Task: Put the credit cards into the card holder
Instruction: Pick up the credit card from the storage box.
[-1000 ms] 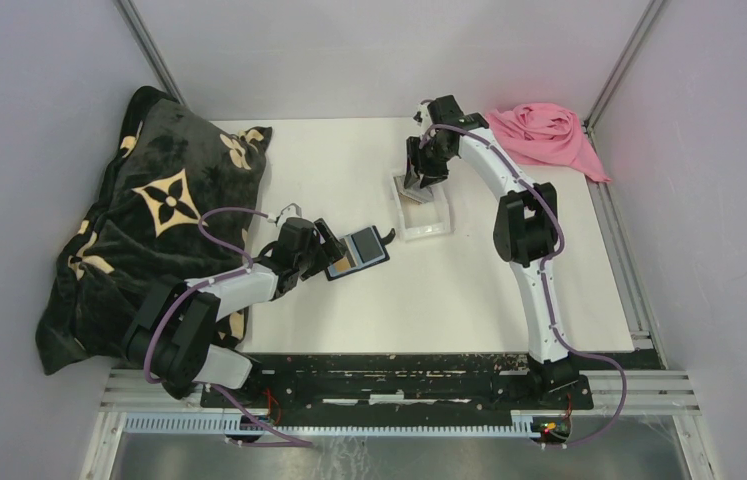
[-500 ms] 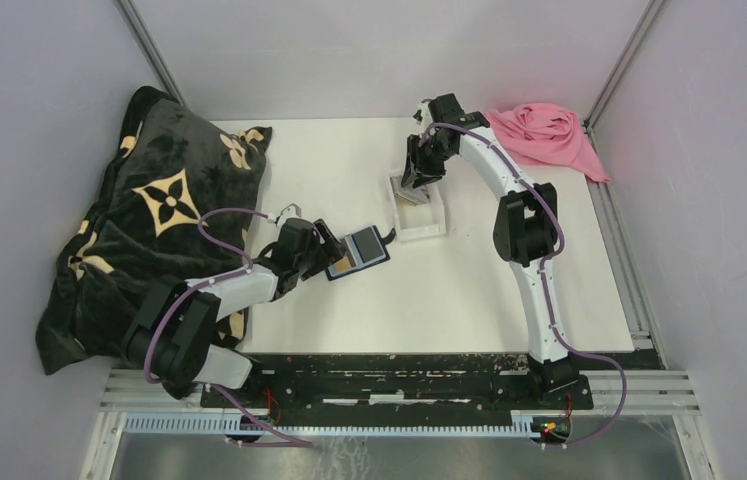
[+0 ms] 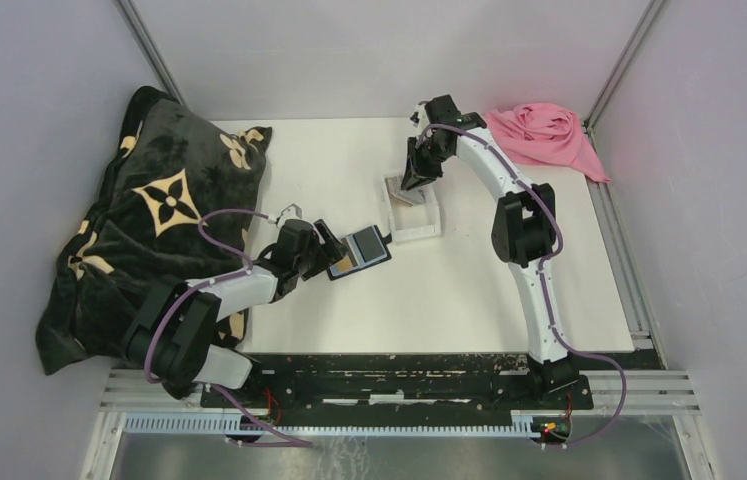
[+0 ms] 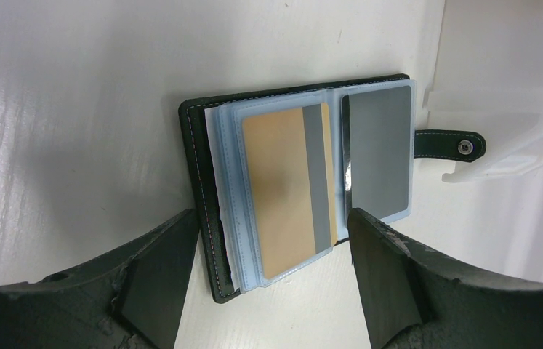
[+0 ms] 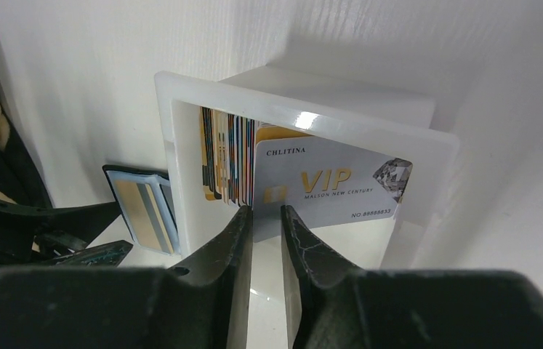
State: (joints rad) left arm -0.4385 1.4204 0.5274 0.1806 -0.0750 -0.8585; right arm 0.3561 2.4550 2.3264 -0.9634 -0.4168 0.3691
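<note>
Left fingers spread wide either side of the open card holder lying flat on the table, tan card and grey card sleeved inside, while right fingers nearly closed at the edge of the VIP card in the clear tray, contact unclear.

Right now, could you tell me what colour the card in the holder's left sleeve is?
Tan-gold with a grey stripe, inside the open card holder; it shows best in the left wrist view.
</note>
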